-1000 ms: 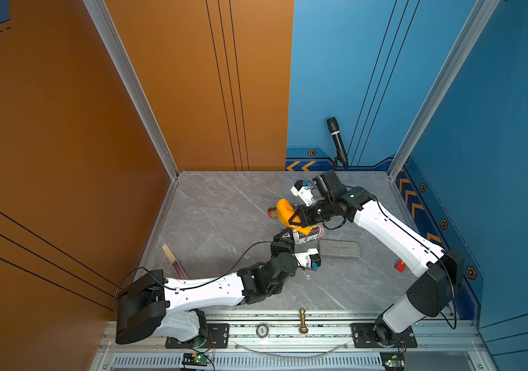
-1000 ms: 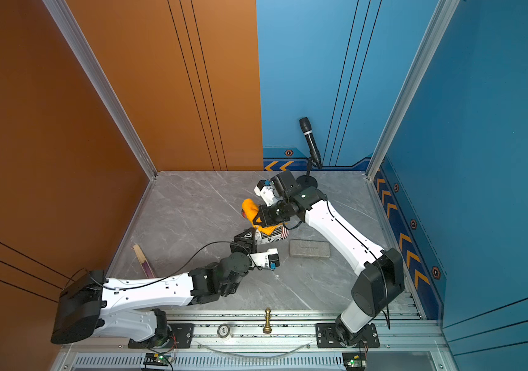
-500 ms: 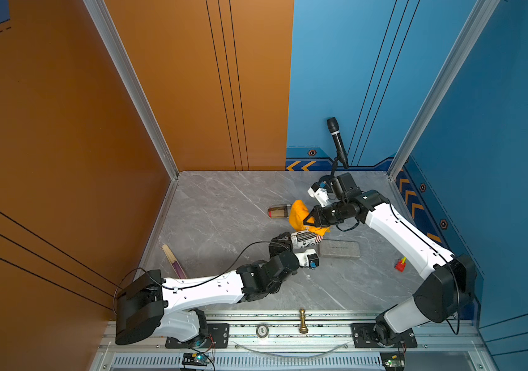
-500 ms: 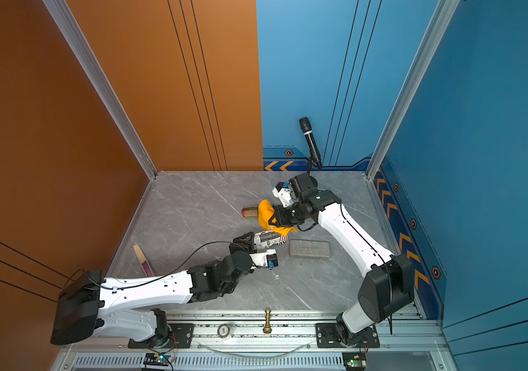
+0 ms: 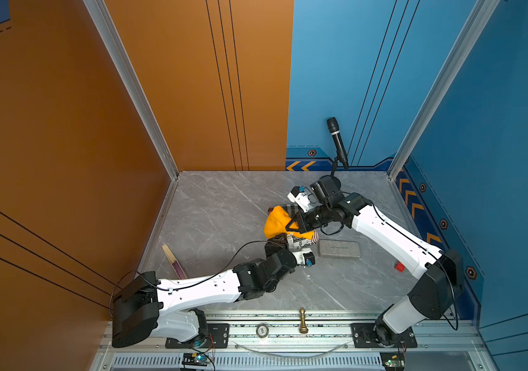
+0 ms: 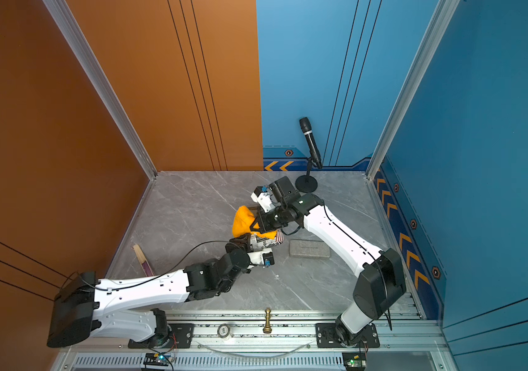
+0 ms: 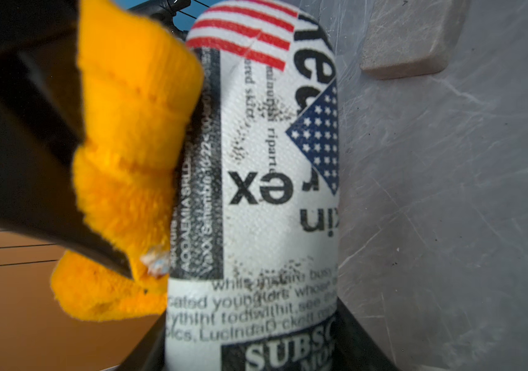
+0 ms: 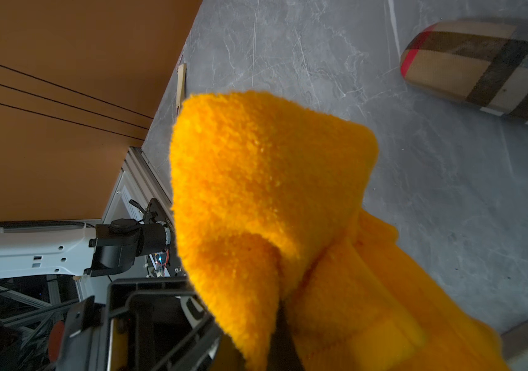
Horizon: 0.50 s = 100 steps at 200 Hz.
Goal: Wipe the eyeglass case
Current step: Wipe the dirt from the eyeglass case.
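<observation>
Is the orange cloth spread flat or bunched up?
Bunched up: the orange cloth shows thick layered folds in both wrist views, pinched in the right pincer.

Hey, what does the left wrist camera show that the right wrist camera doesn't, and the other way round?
Only the left wrist view gives a close look at the printed case, with its text, stars and red stripes readable and the orange cloth against its side. Only the right wrist view shows the plaid case lying on the table, and the left arm. Both show the cloth, the grey table and the orange wall.
</observation>
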Available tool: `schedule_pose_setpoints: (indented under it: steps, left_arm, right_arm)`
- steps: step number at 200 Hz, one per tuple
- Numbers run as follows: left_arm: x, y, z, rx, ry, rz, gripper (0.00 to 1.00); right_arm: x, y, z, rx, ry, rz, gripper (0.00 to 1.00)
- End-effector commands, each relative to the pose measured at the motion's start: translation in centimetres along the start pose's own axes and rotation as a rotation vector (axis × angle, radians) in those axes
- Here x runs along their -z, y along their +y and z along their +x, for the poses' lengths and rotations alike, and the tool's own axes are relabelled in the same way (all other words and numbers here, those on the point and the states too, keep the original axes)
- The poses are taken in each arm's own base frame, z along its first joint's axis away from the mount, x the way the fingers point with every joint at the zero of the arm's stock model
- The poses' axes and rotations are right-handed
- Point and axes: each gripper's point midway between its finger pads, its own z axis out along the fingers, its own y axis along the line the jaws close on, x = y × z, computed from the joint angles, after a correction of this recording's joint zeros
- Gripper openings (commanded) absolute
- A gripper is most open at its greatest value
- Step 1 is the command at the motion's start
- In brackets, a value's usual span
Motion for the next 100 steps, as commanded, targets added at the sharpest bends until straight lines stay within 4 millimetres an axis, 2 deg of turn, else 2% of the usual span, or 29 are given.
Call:
schedule_pose_setpoints:
  steps: [1,18,36,59,100]
  left_arm:
    - [1.4,5.2,0.9,0.234,-0.013,-0.109,0.39]
    - [1.9,5.4,1.8,0.263,-0.004,-0.094,0.39]
    - [2.5,4.8,2.0,0.286,-0.019,-0.037,0.40]
    - [3.2,4.0,2.2,0.324,-0.033,0.026,0.40]
    - [3.6,3.4,1.2,0.379,-0.072,0.108,0.41]
  right_arm:
    - [3.1,-3.6,2.1,-0.126,0.008,0.065,0.00]
    - [5.7,-5.8,2.0,-0.170,-0.060,0.106,0.00]
    - [7.6,-6.5,2.0,-0.178,-0.111,0.116,0.00]
    - [8.1,-5.6,1.7,-0.153,-0.150,0.084,0.00]
    - [6.6,-2.1,0.8,-0.125,-0.176,-0.080,0.00]
